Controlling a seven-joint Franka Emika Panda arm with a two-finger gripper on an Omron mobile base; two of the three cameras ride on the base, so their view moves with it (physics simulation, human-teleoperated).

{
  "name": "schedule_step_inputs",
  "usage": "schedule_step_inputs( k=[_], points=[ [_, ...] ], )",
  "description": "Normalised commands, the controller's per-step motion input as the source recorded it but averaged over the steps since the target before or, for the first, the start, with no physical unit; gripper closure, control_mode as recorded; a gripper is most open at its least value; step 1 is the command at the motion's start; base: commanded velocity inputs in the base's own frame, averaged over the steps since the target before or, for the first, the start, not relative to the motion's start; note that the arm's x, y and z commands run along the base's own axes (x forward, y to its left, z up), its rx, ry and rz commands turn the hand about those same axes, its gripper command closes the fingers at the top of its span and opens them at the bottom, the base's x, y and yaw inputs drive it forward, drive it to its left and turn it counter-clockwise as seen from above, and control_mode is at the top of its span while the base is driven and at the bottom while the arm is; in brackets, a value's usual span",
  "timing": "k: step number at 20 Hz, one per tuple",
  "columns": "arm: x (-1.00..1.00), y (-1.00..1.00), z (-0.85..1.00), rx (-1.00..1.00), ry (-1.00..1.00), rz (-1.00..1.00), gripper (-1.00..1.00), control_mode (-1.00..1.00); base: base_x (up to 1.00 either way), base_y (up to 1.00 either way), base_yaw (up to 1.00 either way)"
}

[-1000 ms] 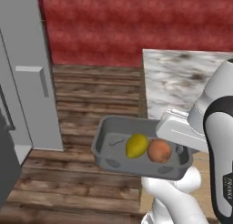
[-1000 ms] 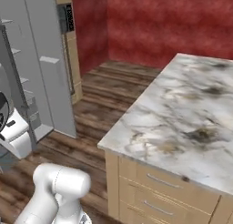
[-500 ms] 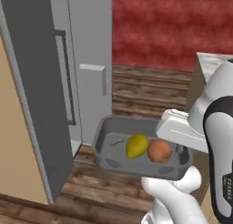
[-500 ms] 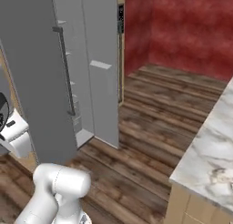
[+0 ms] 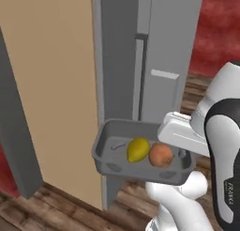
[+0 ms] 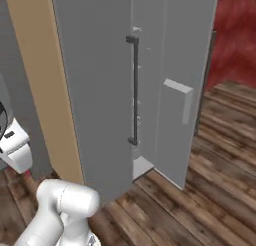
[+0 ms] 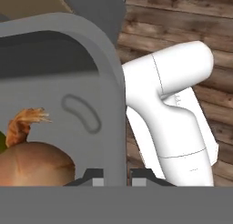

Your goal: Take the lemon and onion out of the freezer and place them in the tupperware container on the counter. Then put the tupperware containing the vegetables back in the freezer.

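Observation:
The dark grey tupperware container (image 5: pixel 108 152) hangs in the air in front of my arm, holding the yellow lemon (image 5: pixel 137 149) and the orange-red onion (image 5: pixel 161 155) side by side. My gripper (image 5: pixel 182 153) is shut on the tray's right rim. In the hand view the gripper (image 7: pixel 117 178) pinches the tupperware wall (image 7: pixel 111 82), with the onion (image 7: pixel 32 161) just inside. The grey freezer (image 5: pixel 164 37) stands right ahead. Its dark bar handle (image 6: pixel 134 90) is on the freezer (image 6: pixel 100 90), whose door is ajar. The counter is out of view.
A tall tan wooden panel (image 5: pixel 51 84) flanks the freezer on the left, close to the tray. The open door carries a grey bin (image 6: pixel 180 96). Wooden floor (image 6: pixel 200 190) spreads to the right, and a red wall (image 6: pixel 235 35) lies behind.
The whole picture has swung as the base turned: the counter has slid out of view and the freezer now fills the front. The tray with lemon and onion stays gripped.

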Motion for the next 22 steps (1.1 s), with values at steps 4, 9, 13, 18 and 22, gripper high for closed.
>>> schedule_step_inputs(
  k=[4, 9, 13, 18, 22],
  points=[
    [0.0, 0.0, 0.0, 0.0, 0.0, 0.0, 1.0, 1.0, 0.74, 0.02, 0.48],
    [0.0, 0.0, 0.0, 0.0, 0.0, 0.0, 1.0, 1.0, 0.87, 0.0, 0.49],
    [0.0, 0.0, 0.0, 0.0, 0.0, 0.0, 1.0, 1.0, 0.8, -0.01, 0.46],
    [0.0, 0.0, 0.0, 0.0, 0.0, 0.0, 1.0, 1.0, 0.35, -0.26, 0.48],
    [0.0, 0.0, 0.0, 0.0, 0.0, 0.0, 1.0, 1.0, 0.09, -0.65, 0.42]
  ],
)
